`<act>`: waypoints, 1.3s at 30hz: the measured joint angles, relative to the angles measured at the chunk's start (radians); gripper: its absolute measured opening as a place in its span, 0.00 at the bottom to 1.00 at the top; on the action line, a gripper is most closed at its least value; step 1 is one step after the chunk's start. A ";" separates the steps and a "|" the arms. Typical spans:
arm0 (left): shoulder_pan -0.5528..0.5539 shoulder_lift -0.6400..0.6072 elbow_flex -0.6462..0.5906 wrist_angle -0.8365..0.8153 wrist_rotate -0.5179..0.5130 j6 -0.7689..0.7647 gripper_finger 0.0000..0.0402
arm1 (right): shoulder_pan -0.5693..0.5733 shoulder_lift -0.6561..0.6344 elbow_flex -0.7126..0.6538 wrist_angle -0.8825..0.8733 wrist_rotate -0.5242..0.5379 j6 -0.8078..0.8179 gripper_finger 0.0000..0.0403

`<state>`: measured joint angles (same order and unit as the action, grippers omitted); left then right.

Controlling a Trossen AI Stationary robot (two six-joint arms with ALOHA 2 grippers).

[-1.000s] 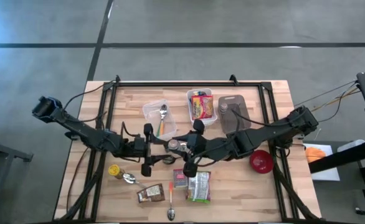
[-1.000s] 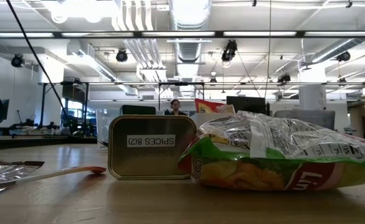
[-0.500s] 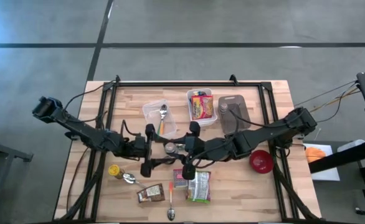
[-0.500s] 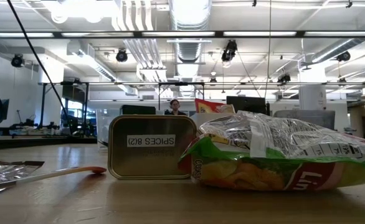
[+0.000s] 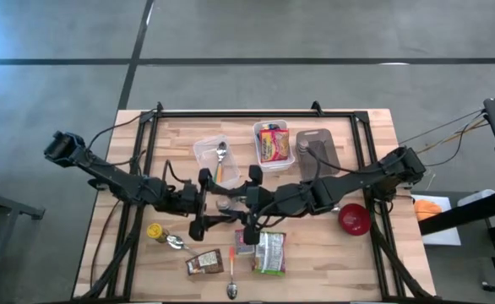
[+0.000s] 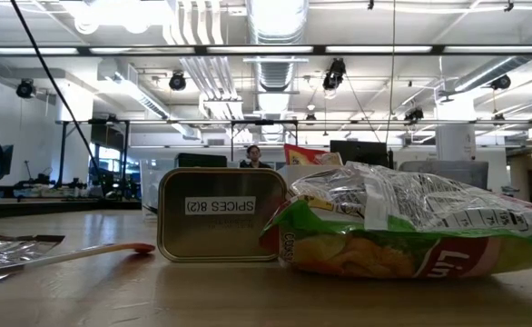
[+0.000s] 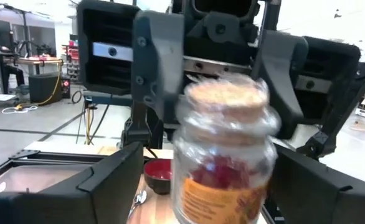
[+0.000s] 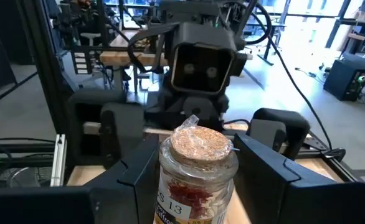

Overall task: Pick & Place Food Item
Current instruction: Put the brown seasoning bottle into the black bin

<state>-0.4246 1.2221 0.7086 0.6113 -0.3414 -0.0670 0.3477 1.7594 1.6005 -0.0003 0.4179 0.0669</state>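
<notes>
At the centre of the high view you have both grippers meeting over the wooden table [image 5: 366,135], with a small glass jar [image 8: 197,174] between them: it is round, clear, capped by a rough cork lid wrapped in crinkly film, and shows red strands behind a paper label. Your right gripper [image 8: 195,186] pinches the jar between its flat dark fingers, while your left gripper [image 7: 198,193] stands spread, its fingers clear of the glass on either side. Below them lie a crumpled foil snack bag [image 5: 270,252] and a rectangular spice tin [image 6: 219,216].
</notes>
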 joint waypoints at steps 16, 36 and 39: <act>0.004 0.000 0.000 -0.061 -0.003 -0.016 0.44 | 0.001 0.005 0.000 0.003 0.000 0.001 0.60; 0.007 0.015 0.151 -0.547 -0.005 -0.015 0.44 | -0.119 0.006 0.267 -0.702 -0.219 0.304 0.63; 0.014 0.034 0.152 -0.529 -0.005 -0.010 0.44 | -0.136 0.010 0.268 -0.703 -0.264 0.340 0.63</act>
<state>-0.4105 1.2558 0.8602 0.0822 -0.3462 -0.0774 0.2116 1.7693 1.8690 -0.7035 0.1535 0.4065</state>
